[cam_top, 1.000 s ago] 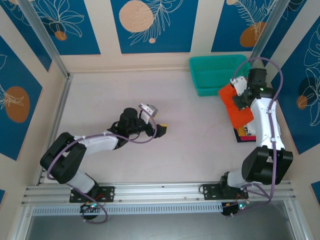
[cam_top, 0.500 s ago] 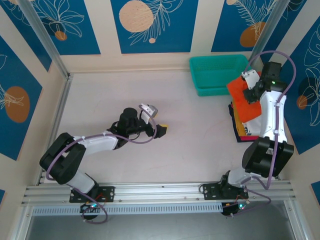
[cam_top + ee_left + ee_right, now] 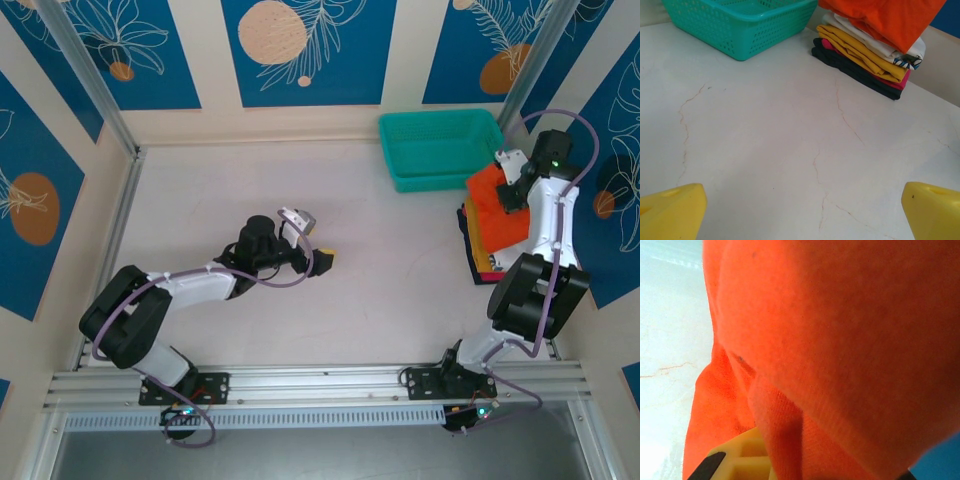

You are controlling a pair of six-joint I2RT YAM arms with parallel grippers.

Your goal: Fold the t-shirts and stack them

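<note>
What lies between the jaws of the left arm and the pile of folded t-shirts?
Nothing lies there. In the left wrist view the table is bare, with only fine cracks, from the open jaws to the folded t-shirts. The teal basket stands aside.

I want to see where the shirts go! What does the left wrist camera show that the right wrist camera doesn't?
Left wrist: the teal basket, the folded stack and the open left gripper. Right wrist: the right gripper, shut on the cloth, very close up. Both: the orange shirt and the table.
</note>
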